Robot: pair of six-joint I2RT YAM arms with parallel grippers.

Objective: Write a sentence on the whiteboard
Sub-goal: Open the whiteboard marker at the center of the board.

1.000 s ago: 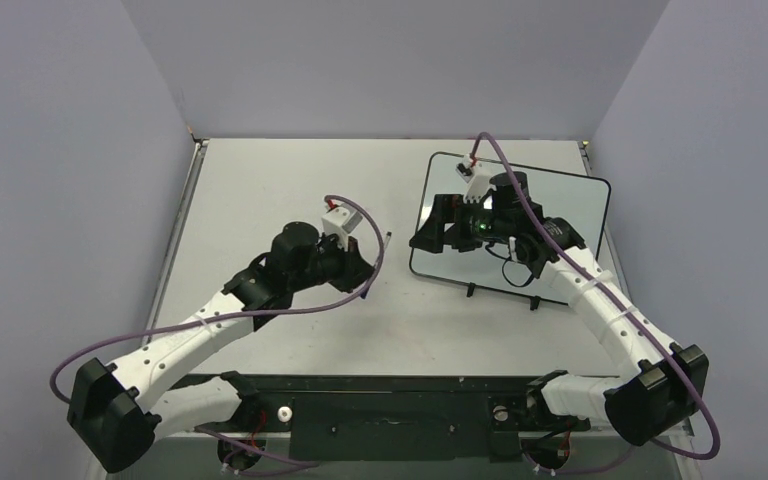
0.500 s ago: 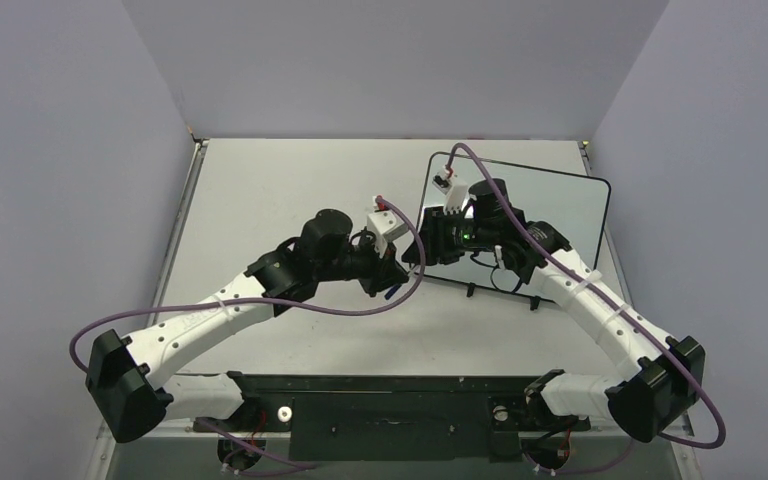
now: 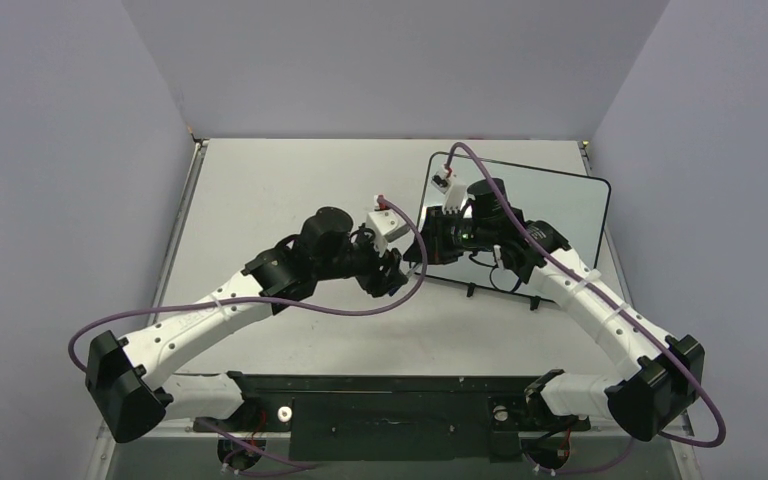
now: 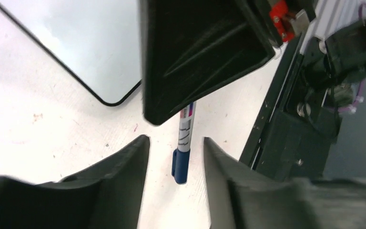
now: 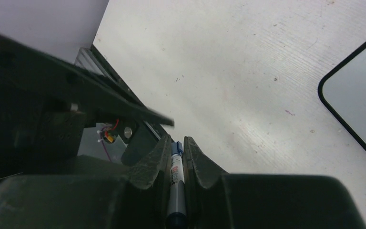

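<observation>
**Marker clamped in the right gripper, left jaws standing off it**

Your right gripper [image 5: 175, 149] is closed tight on the marker [image 5: 176, 183]. In its wrist view the white barrel sits pinched between the two fingers with no gap on either side. Your left gripper [image 4: 174, 143] is parted around the same marker. Its wrist view shows the barrel and its blue cap [image 4: 180, 168] hanging between the fingers, with bare table on both sides (so it is open and gripping nothing).

The two tools meet nose to nose over the middle of the table [image 3: 280, 190], just beside the near-left corner of the whiteboard [image 3: 565, 200]. The board lies on the far-right part of the table, turned a little askew, with its small black feet on the near edge. From the left wrist you can see its rounded, black-framed corner, close to the marker but apart from it.

The right arm lies across the board's left and near portion and covers much of its face. The rest reads as plain glossy grey. The marker's back end is buried under the right fingers, and in the top view the marker is hard to pick out among the black gripper bodies.

The left arm reaches diagonally from its base at near left. The right arm rises from near right and bends leftward over the board. A purple cable [image 3: 260, 305] loops along each arm.
</observation>
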